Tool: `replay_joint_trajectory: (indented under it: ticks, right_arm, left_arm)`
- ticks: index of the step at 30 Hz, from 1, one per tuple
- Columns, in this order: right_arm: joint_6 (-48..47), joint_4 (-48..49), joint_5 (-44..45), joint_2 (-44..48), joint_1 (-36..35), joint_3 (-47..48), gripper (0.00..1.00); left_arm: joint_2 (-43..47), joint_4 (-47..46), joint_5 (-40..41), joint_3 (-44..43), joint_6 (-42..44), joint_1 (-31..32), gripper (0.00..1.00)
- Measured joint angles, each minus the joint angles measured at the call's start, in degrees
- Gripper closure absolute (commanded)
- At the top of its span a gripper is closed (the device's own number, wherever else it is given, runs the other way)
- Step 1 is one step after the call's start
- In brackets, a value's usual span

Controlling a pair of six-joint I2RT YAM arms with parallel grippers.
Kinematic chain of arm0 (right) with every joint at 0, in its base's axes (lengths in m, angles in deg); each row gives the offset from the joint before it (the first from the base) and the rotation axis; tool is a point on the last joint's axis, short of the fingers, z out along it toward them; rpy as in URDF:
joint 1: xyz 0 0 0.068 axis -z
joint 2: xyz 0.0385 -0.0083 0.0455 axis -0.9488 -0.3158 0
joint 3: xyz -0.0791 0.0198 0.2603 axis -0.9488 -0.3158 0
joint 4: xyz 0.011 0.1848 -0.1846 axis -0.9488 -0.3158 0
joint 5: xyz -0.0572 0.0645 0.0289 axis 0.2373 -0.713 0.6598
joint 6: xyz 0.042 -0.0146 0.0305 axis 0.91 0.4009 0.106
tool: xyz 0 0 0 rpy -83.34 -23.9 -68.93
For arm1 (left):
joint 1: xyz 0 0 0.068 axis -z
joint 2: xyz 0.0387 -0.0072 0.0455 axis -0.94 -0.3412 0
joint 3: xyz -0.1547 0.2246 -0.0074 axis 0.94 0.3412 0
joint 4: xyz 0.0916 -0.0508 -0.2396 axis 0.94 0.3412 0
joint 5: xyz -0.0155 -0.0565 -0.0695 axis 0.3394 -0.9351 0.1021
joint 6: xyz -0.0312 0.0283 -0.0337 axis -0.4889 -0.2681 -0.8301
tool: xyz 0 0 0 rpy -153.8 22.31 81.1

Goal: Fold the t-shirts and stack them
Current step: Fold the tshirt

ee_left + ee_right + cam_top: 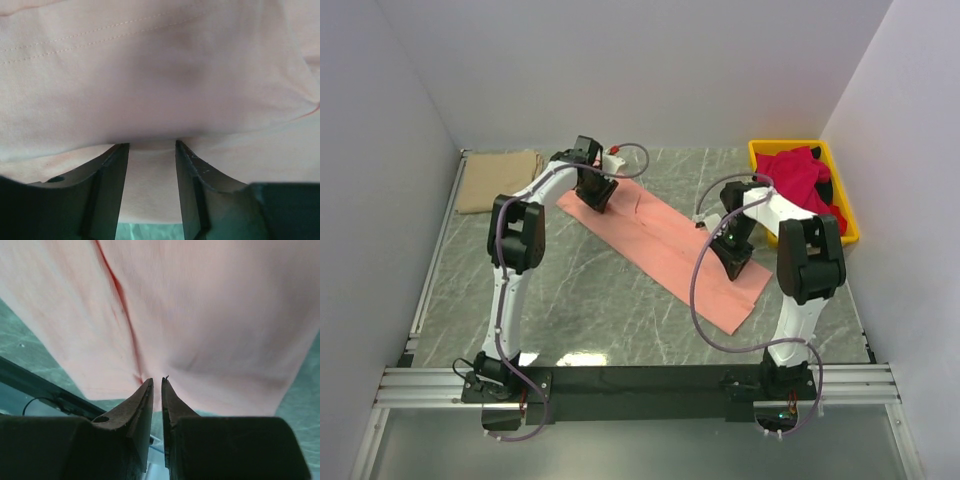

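Count: two arms, two grippers, one bin. Two shirts lie singly. A red heap is also there, number of pieces cannot be told.

Far left corner: tan-beige cloth t-shirt point(500, 180), folded to a flat rectangle, lying alone on the table against the left wall.

Centre: salmon-pink cloth t-shirt point(665, 245), folded into one long narrow band. It runs diagonally from far left to near right, flat on the table, with a lengthwise crease showing.

Left gripper point(595, 195) sits on the far-left end of the band. In the left wrist view the left gripper's point(152, 145) dark fingers point(112, 190) stand partly apart. Pink cloth shows in the gap and bulges over the tips. Whether it has hold of the cloth cannot be told.

Right gripper point(732, 258) sits just over the band near its near-right end. In the right wrist view the right gripper's point(156, 381) jaws are all but closed, with only a thin slit between them. The tips are just over the pink cloth, in from its edge, and a darker crease runs down to them.

Far right corner: yellow plastic bin point(785, 145), rectangular, holding crumpled crimson-red cloth t-shirts point(798, 175) that rise over its rim.

Surface: grey-green marbled table point(590, 290), with a metal rail point(640, 385) along the near edge carrying both arm bases. Plain white walls point(620, 70) close in three sides.
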Motion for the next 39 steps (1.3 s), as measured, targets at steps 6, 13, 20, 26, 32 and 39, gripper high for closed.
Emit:
replay_joint_trajectory:
  ticks: [6,13,20,26,32,39]
  right_arm:
    - [0.76,1.62,-0.28,-2.12,-3.74,-0.57,0.82]
    - [3.17,0.22,-2.75,-4.87,-11.74,-2.82,0.82]
    - [7.43,-1.55,-10.99,-8.15,-19.23,-0.98,0.82]
    - [15.21,1.99,-20.81,-11.28,-28.98,3.19,0.65]
    - [17.73,6.36,-27.12,-7.85,-30.12,2.69,0.34]
    - [14.01,6.12,-26.12,5.14,-19.02,1.79,0.57]
  left_arm:
    - [1.49,-2.89,-5.05,0.83,0.35,-1.05,0.47]
    - [15.85,-6.73,-7.54,11.98,-8.85,-7.08,0.45]
    - [31.17,-11.26,-8.55,28.04,-16.63,-9.66,0.48]
    - [34.36,-10.99,-10.03,37.94,-21.46,-9.92,0.50]
    - [31.45,-10.36,-10.36,37.18,-22.95,-9.77,0.52]
    - [18.60,-10.49,-7.76,24.55,-23.04,-6.40,0.56]
